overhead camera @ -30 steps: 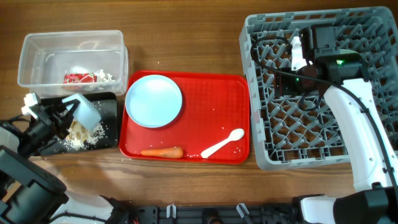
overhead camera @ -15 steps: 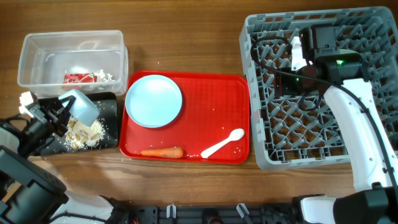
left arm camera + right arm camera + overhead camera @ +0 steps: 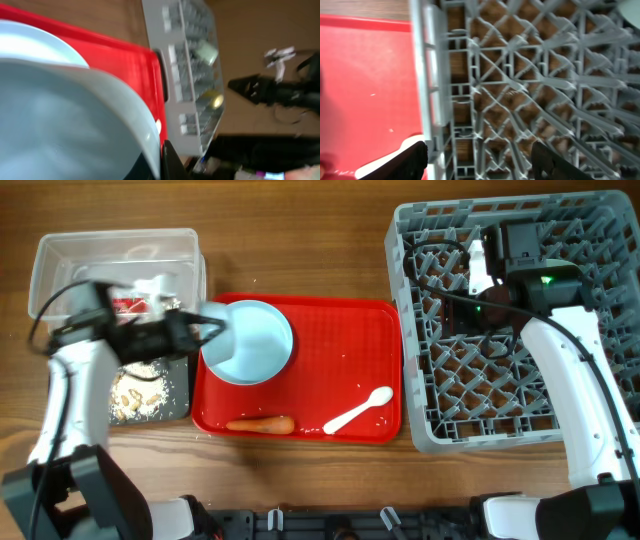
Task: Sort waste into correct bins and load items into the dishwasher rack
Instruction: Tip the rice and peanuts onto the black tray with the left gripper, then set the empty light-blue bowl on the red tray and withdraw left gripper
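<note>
**Pale mint bowl [image 3: 65, 120] held over the left end of the red tray**

The bowl is up off the table, pinched at its rim by the left gripper [image 3: 192, 332]. In the wrist view one dark finger presses hard against the rim, and the other shows on the opposite side of it. From above, that whole arm is a smear, so I can place the bowl only roughly. It is over the left end of the red tray [image 3: 330, 340], overlapping the light blue plate [image 3: 265, 350] that lies there. The bowl is round, so it has no long axis, and the blur won't let me say which way its mouth faces.

Further along the red tray, the carrot [image 3: 260, 423] lies lengthwise along the edge nearest the robot. The white spoon [image 3: 358, 412] lies on a slant, scoop end toward the rack.

Left of the red tray, the black tray [image 3: 178, 380] holds beige scraps [image 3: 135, 395]. Behind that, the clear tub [image 3: 120, 240] shows a bit of red-and-white wrapper [image 3: 125, 305].

On the right, the grey rack [image 3: 415, 430] stands just beside the red tray. The right gripper [image 3: 482, 160] hangs over its pegs, fingers spread wide with nothing between them.

Everything rests on a brown wood-grain table [image 3: 300, 240]. Past the rack, the left wrist view catches a tan surface and dark, blurred gear.
</note>
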You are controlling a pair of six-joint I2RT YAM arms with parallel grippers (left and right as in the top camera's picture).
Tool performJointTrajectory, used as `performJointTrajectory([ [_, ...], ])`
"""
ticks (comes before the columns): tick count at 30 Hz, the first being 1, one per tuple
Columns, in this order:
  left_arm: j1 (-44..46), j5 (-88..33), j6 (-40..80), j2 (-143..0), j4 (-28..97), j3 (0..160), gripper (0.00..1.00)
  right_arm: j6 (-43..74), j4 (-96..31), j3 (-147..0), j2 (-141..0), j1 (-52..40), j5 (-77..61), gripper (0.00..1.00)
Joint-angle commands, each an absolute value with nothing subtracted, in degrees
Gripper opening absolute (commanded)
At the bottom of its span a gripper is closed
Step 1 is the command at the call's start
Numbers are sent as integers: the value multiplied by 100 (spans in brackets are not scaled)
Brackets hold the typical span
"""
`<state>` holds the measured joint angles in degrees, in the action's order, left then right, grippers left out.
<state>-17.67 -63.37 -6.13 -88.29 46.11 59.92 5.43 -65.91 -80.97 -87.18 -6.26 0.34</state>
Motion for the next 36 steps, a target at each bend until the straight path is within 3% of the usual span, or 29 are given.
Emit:
performJointTrajectory([
  [1,368,-4372,545,-8755,3765,6034,4,1424,-6792,-8095,-8635,-580,1017,69],
  [7,3400,-1857,1232,-9129,2753,6034,4,1498,-6932,-8093,-8635,-454,1026,70],
  [10,3968,-1190,1592,-9618,2578,6034,4,1496,-7041,-8093,-8635,-454,1024,70],
  [13,4016,-1188,1612,-9865,2392,6034,15,1496,-7032,-8093,-8637,-454,980,74],
  [15,3938,-1188,1612,-9808,2335,6040,27,1496,-7035,-8093,-8637,-454,847,77],
  [17,3728,-1190,1614,-9485,2458,6040,58,1216,-6960,-8093,-8637,-454,569,79],
  [22,2729,-1186,1616,-8099,4062,6040,66,246,-6392,-8093,-8637,-515,-1660,80],
  [26,1323,-1188,1614,-7288,5148,6040,71,-5,-6278,-8093,-8683,-1210,-1809,81],
  [29,469,-1192,1734,-7240,5634,6038,81,10,-6143,-8088,-9030,-1872,-1800,81],
  [31,158,-1192,1739,-7242,5756,6038,81,248,-6064,-8088,-9408,-2143,-1787,78],
  [33,56,-1190,1739,-7242,5800,6034,81,521,-6016,-8088,-9918,-2331,-1767,67],
  [36,58,-1190,1739,-7242,5795,6034,82,840,-5940,-8086,-10645,-2473,-1745,59],
])
